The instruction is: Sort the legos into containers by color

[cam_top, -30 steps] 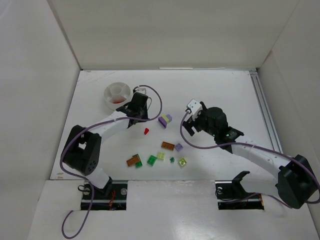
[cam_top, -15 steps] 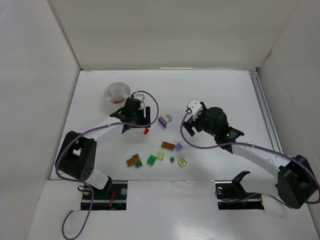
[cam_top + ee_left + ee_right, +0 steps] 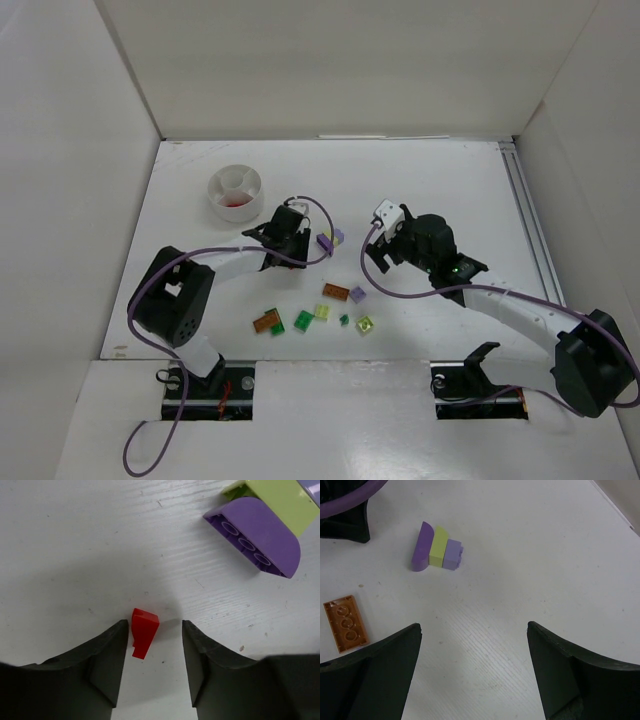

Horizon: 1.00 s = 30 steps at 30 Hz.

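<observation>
Partly open L gripper (image 3: 153, 626) straddles red lego (image 3: 144, 632).

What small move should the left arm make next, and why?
Probably close the left fingers on the red brick. It lies on the table between them, close to one finger and with a clear gap to the other, so it is not yet gripped.

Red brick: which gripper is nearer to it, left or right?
Left. The left gripper has its fingers on either side of the red brick; the right gripper is farther off, beyond the purple stack.
</observation>
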Each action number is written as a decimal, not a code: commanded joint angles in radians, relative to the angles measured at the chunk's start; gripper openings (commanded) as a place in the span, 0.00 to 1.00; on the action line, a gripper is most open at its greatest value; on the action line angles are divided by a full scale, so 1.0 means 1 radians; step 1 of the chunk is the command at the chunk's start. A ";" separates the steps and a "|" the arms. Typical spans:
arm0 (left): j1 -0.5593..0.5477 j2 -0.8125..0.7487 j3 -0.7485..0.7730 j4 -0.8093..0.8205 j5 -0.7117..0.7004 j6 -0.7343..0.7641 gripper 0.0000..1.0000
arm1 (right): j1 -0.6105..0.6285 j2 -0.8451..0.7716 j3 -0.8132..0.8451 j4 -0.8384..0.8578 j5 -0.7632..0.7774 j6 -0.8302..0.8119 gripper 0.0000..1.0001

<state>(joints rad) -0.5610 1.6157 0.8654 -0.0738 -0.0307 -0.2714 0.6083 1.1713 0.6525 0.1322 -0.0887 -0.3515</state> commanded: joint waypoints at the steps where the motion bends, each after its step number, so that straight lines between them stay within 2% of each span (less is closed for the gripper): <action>1: 0.003 -0.001 0.015 -0.006 -0.057 -0.011 0.42 | -0.007 -0.007 -0.010 0.033 -0.011 -0.003 0.90; 8: 0.003 0.053 0.046 -0.037 -0.094 -0.020 0.20 | -0.007 -0.007 -0.010 0.033 -0.011 -0.003 0.90; 9: -0.007 0.053 0.046 -0.050 -0.094 -0.032 0.10 | -0.016 -0.007 -0.010 0.033 -0.011 -0.003 0.90; 10: -0.007 0.053 0.055 -0.050 -0.103 -0.032 0.06 | -0.016 -0.016 -0.010 0.033 -0.011 -0.003 0.90; 13: -0.007 0.001 0.064 -0.050 -0.127 -0.054 0.00 | -0.016 -0.027 -0.010 0.033 -0.011 -0.003 0.90; 16: 0.012 -0.054 0.121 -0.089 -0.216 -0.080 0.00 | -0.016 -0.036 -0.010 0.033 0.009 -0.003 0.90; 21: 0.151 -0.106 0.234 -0.100 -0.216 -0.077 0.00 | -0.025 -0.036 -0.019 0.033 0.018 -0.003 0.90; 27: 0.306 -0.056 0.389 -0.125 -0.203 -0.054 0.00 | -0.067 -0.027 -0.019 0.033 0.018 -0.003 0.90; 29: 0.328 -0.046 0.412 -0.126 -0.202 -0.054 0.00 | -0.079 -0.027 -0.019 0.033 0.009 -0.003 0.90; 30: 0.328 -0.031 0.425 -0.126 -0.202 -0.040 0.03 | -0.079 -0.027 -0.019 0.033 0.009 -0.012 0.90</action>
<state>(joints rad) -0.2405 1.5631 1.2469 -0.1711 -0.2260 -0.3313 0.5434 1.1584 0.6376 0.1326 -0.0769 -0.3523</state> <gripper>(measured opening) 0.193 0.906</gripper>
